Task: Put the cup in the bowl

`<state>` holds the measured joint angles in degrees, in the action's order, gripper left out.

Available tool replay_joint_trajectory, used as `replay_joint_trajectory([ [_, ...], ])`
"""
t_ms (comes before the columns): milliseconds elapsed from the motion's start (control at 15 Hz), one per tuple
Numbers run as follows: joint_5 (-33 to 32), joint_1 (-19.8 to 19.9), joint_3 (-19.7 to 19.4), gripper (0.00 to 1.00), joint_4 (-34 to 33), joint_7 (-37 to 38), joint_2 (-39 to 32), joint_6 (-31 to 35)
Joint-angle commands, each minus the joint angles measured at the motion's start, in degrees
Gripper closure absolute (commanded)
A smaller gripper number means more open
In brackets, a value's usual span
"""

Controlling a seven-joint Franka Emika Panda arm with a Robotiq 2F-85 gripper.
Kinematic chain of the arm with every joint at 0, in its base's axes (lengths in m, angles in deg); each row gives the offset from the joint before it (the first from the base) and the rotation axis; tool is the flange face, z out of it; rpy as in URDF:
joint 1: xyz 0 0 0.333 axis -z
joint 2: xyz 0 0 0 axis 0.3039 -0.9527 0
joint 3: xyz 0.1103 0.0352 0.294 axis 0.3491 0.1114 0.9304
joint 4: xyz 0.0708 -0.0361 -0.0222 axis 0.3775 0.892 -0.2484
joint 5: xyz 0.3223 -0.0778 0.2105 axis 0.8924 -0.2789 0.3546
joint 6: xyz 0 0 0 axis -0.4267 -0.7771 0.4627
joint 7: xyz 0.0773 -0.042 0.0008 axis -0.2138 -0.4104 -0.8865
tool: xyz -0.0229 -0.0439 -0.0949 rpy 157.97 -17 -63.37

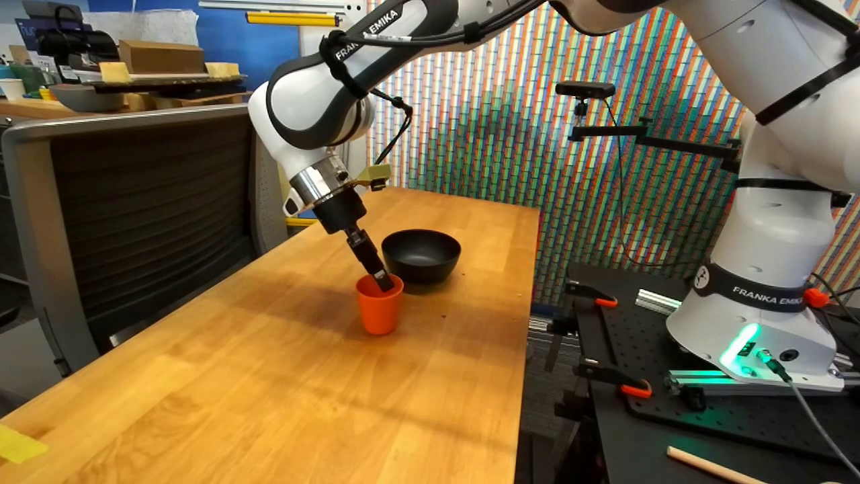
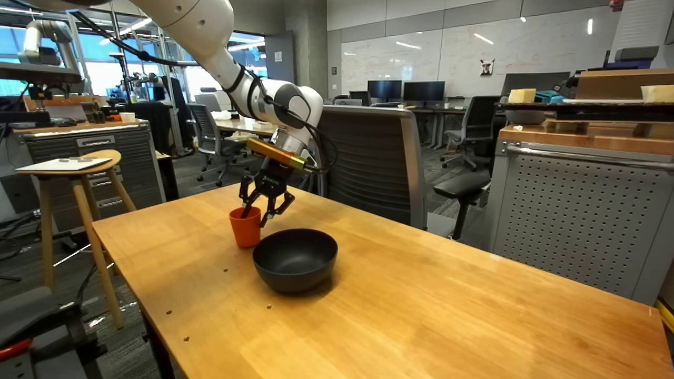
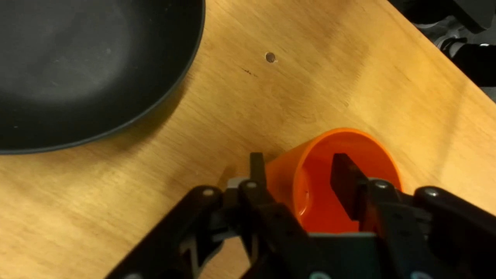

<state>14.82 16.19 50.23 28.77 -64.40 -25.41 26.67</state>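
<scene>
The small orange-red cup [image 1: 379, 314] stands upright on the wooden table; it also shows in an exterior view [image 2: 246, 233] and in the wrist view [image 3: 321, 205]. The black bowl [image 1: 422, 271] stands close beside the cup; it also shows in an exterior view [image 2: 296, 280] and at the upper left of the wrist view [image 3: 182, 66]. My gripper [image 3: 298, 164] is open and tilted at the cup's rim. One finger is inside the cup; the other is outside its wall, on the bowl's side. A gap shows between the fingers and the wall. The gripper appears in both exterior views [image 1: 384, 279] [image 2: 254, 218].
The wooden table [image 1: 282, 376] ends at an edge on the robot base's side. A dark office chair [image 1: 148, 202] stands along the opposite edge, also in an exterior view [image 2: 368, 158]. A yellow paper piece [image 1: 20, 444] lies at a table corner.
</scene>
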Motion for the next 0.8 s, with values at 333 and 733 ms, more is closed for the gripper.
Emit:
replay_joint_trajectory([
  [333, 0.8, 1.0, 0.7, 1.0, 1.7, -0.2, 2.6, 0.8],
  [733, -1.1, 2.0, -2.2, 0.98, 7.1, 3.5, 13.5, 4.8],
])
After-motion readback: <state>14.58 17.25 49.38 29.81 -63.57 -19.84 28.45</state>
